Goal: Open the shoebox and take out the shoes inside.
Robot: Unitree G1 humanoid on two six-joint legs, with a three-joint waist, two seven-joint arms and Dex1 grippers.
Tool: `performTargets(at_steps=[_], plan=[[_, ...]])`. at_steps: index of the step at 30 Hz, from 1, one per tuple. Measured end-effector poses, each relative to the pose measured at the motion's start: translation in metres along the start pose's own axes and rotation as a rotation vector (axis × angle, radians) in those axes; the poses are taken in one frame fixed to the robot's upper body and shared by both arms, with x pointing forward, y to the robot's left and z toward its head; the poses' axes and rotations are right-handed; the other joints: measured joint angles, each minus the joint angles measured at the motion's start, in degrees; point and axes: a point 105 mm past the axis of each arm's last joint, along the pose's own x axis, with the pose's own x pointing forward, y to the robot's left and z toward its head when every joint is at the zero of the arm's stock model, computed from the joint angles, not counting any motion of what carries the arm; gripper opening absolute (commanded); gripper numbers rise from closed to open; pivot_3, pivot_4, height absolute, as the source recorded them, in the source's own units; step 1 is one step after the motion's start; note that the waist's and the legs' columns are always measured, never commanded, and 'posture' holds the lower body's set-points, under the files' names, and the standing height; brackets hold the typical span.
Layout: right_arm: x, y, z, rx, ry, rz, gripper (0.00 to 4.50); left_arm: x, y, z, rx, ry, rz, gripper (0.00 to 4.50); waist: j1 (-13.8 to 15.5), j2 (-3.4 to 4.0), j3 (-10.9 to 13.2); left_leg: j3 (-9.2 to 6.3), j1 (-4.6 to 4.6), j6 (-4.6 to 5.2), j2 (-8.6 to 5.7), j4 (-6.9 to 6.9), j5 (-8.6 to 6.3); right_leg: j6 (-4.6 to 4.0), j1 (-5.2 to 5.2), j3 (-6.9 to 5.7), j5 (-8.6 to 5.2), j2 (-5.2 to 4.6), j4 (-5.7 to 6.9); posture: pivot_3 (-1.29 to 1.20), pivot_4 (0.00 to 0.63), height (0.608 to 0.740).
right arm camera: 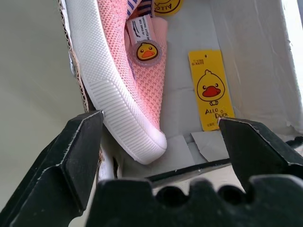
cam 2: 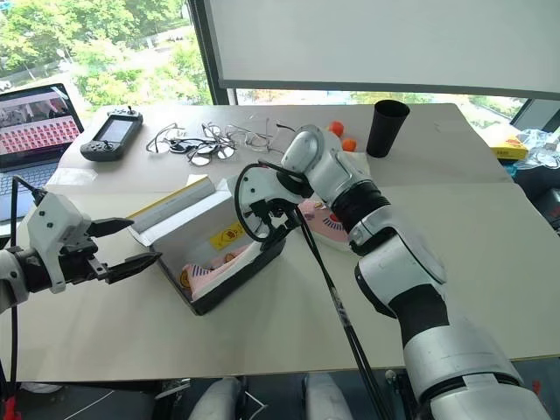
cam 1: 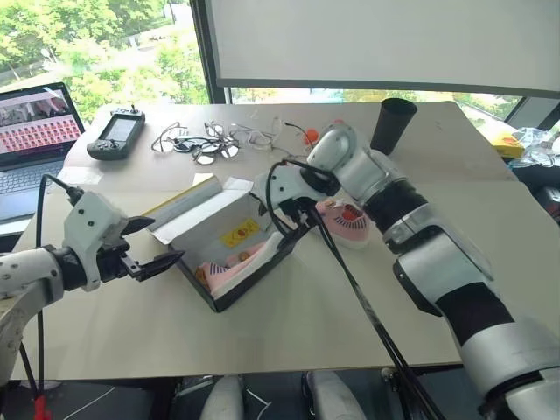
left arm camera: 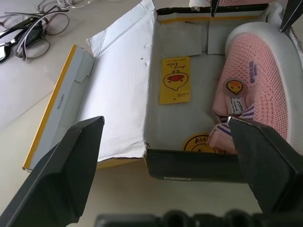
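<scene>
Shoebox (cam 1: 229,249) lay open on the table (cam 1: 289,332) with one pink shoe inside and one beside it.

The lid was folded back toward the left, white inside showing, a yellow duck sticker (left arm camera: 175,79) on the box floor; one shoe (left arm camera: 251,85) sat in the dark base, along the wall nearer the right arm; the second shoe (cam 1: 346,220) rested on the table just beside the box, behind the right arm; the left gripper (cam 1: 150,249) hovered near the box's left end, fingers spread apart and empty; the right gripper (right arm camera: 161,156) hung over the box's far end, angled down into it, fingers wide apart, holding nothing; glasses (cam 1: 206,144), a controller (cam 1: 116,134), a black cup (cam 1: 393,125), two orange balls (cam 2: 342,136) and a laptop (cam 1: 31,144) lay further back.
</scene>
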Motion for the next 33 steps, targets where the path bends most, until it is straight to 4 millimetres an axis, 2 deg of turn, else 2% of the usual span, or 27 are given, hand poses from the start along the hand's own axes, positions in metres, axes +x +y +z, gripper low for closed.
performTargets(at_steps=[16, 33], plan=[[-0.001, -0.008, 0.0, -0.013, 0.007, -0.025, 4.47, 0.0, 0.001, 0.001, 0.002, -0.005, 0.003, 4.5, 0.01, 0.0, 0.0, 0.0, 0.05, 0.0, 0.0, 0.0, 0.0, 0.0, 0.03, 0.0, 0.0, 0.01, 0.02, 0.0, 0.15, 0.724], [-0.008, -0.011, -0.012, -0.001, 0.047, -0.04, 4.47, -0.003, 0.004, 0.002, 0.002, -0.007, 0.026, 4.5, 0.14, 0.0, 0.0, 0.0, 0.05, 0.0, -0.01, 0.0, 0.0, -0.01, 0.05, 0.0, 0.0, 0.0, 0.01, 0.0, 0.15, 0.724]])
